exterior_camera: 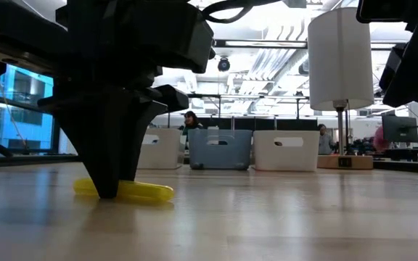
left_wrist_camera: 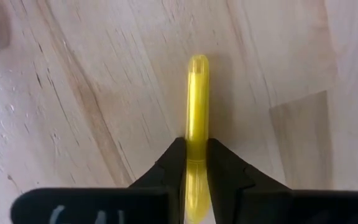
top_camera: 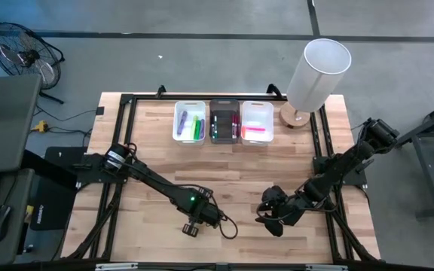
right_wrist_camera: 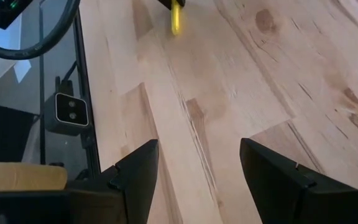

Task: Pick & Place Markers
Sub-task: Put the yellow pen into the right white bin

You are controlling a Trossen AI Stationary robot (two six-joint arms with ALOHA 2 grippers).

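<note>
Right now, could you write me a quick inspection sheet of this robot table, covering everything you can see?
Surface: pale wooden table, bare in the middle.
Job's things: yellow marker lying flat on the wood; more markers sorted in the white bin, the dark bin and the second white bin.
Clutter: white-shaded lamp at the far right corner.
Grippers: left gripper shut on the yellow marker at the near edge; right gripper open, empty, near the front right.
Cables: black cable looping off the left arm.
Surroundings: floor fan; people in the room behind.
</note>
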